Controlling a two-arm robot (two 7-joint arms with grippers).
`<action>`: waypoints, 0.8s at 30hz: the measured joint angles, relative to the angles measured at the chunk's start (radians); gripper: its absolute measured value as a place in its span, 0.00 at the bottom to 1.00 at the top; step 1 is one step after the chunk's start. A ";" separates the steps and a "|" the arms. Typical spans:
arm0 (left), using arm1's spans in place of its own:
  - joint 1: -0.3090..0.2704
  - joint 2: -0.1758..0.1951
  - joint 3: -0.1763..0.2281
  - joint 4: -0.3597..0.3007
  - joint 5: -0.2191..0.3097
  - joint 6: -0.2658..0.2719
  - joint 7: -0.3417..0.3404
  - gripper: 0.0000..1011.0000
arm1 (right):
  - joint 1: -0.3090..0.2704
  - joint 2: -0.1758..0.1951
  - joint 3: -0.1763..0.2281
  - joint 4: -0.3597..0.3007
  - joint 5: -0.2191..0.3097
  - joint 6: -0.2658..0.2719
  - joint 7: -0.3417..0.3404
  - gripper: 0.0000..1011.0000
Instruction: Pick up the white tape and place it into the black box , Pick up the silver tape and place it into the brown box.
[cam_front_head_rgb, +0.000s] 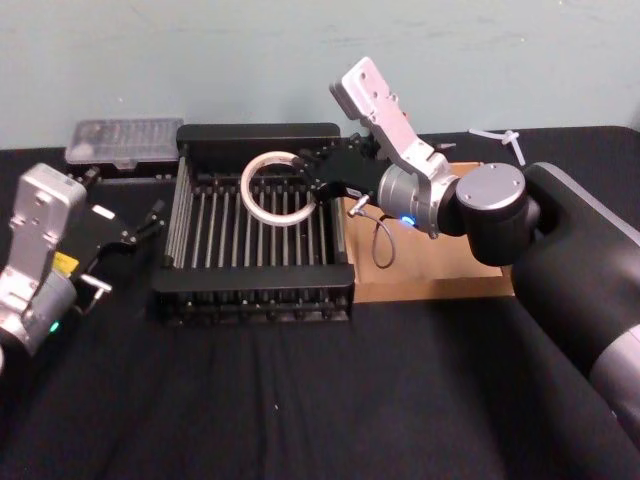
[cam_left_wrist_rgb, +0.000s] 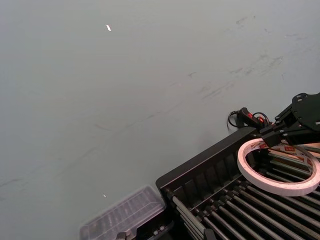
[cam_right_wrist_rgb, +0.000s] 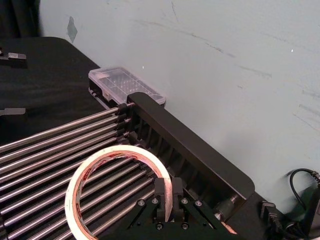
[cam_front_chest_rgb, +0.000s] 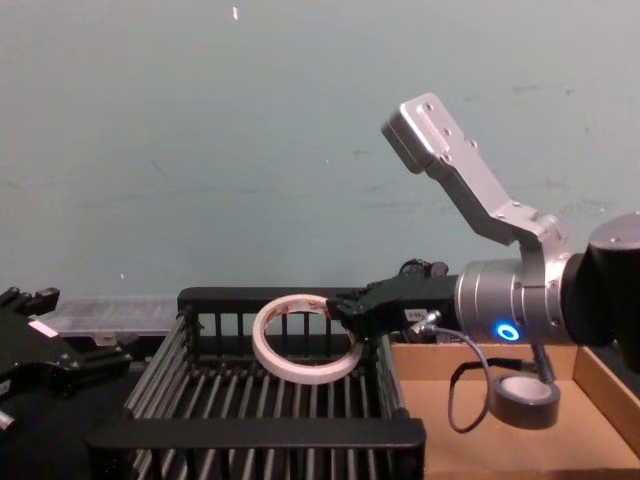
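White ring held over the crate

White tape (cam_front_head_rgb: 275, 188) is hanging above the barred floor of the black box (cam_front_head_rgb: 255, 134), toward the box's far-right part, clear of the bars beneath it. The right gripper (cam_front_head_rgb: 318, 188) is reaching in over the box's right wall, and its fingers (cam_right_wrist_rgb: 164, 196) are pinching the ring's rim, one finger inside the wide hole and one outside. In the chest view the ring (cam_front_chest_rgb: 305, 341) is sitting tilted, just in front of the box's far wall (cam_front_chest_rgb: 262, 297) and higher than its rims, with the gripper (cam_front_chest_rgb: 352, 322) gripping its right edge. Reddish print is showing on the inside of the core in the right wrist view (cam_right_wrist_rgb: 100, 186).

Against the black box's right side, the brown box (cam_front_head_rgb: 440, 280) is lying flat on the black table (cam_front_head_rgb: 330, 400). The silver tape (cam_front_chest_rgb: 523, 398) is resting on the brown box's floor (cam_front_chest_rgb: 470, 440), behind the right arm's wrist, well apart from the white ring.

The left gripper (cam_front_head_rgb: 150, 222) is sitting idle just left of the black box, level with the middle of its left wall, its fingers spread and holding nothing.

A clear plastic case (cam_front_head_rgb: 125, 143) is lying just beyond the black box's far-left corner, against the pale wall (cam_front_head_rgb: 200, 60). The left wrist view is showing the same case (cam_left_wrist_rgb: 122, 215), the box's far rim (cam_left_wrist_rgb: 205, 165) and the ring (cam_left_wrist_rgb: 278, 167).
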 joint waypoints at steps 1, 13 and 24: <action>0.000 0.000 0.000 0.000 0.000 0.000 0.000 0.99 | 0.000 0.000 0.000 -0.001 0.000 0.000 0.000 0.09; 0.000 0.000 0.000 0.000 0.000 0.000 0.000 0.99 | -0.002 0.002 -0.001 -0.005 0.003 0.002 0.000 0.37; 0.000 0.000 0.000 0.000 0.000 0.000 0.000 0.99 | -0.003 0.003 -0.001 -0.006 0.004 0.003 0.000 0.72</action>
